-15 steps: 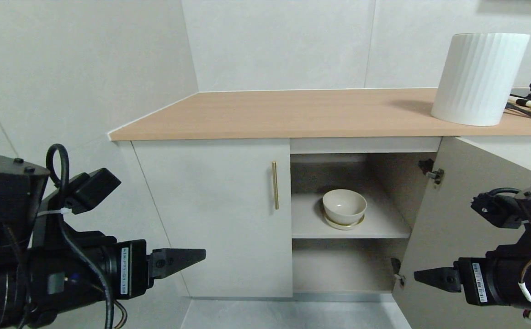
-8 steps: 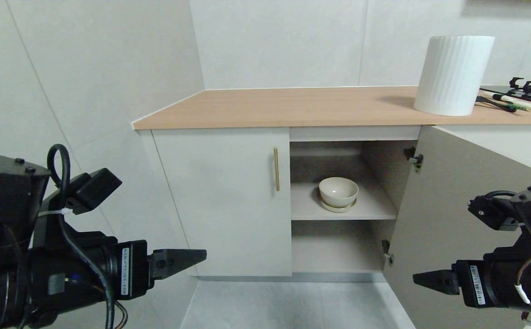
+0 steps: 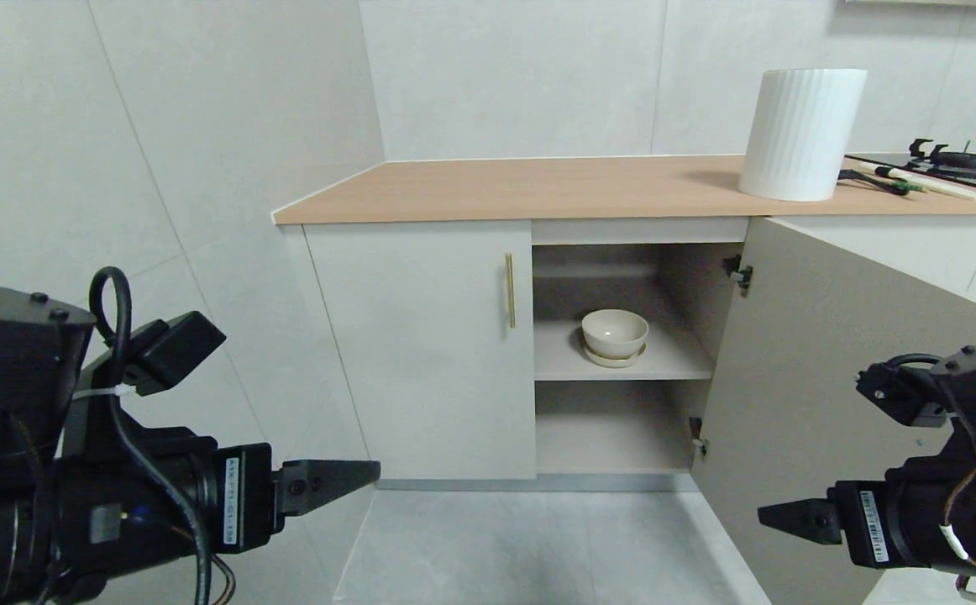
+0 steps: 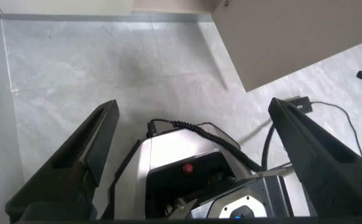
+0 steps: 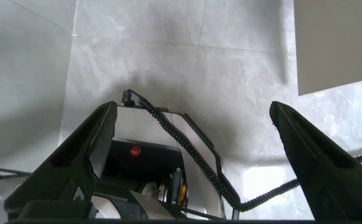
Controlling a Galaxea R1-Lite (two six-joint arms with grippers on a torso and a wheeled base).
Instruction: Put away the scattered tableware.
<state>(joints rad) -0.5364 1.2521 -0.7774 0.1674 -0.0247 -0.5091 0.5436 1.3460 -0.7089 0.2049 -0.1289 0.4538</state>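
Note:
A cream bowl (image 3: 615,332) rests on a small plate (image 3: 613,360) on the middle shelf (image 3: 677,363) of the open cabinet. My left gripper (image 3: 366,472) hangs low at the left, well short of the cabinet and in front of the closed door. Over the floor, the left gripper (image 4: 193,104) is open and empty. My right gripper (image 3: 769,514) hangs low at the right, just in front of the open cabinet door (image 3: 790,370). It too is over the floor, and the right gripper (image 5: 193,106) is open and holds nothing.
The left cabinet door (image 3: 429,344) is closed and has a gold handle (image 3: 510,290). On the wooden countertop (image 3: 538,185) stand a white ribbed cylinder (image 3: 800,134), some utensils (image 3: 908,178) and a stove grate (image 3: 967,158). A wall closes off the left side.
The whole head picture has shifted: the cabinet now looks smaller and farther, so the camera has backed away. The bowl and plate stay on the shelf. Both grippers have moved back with it.

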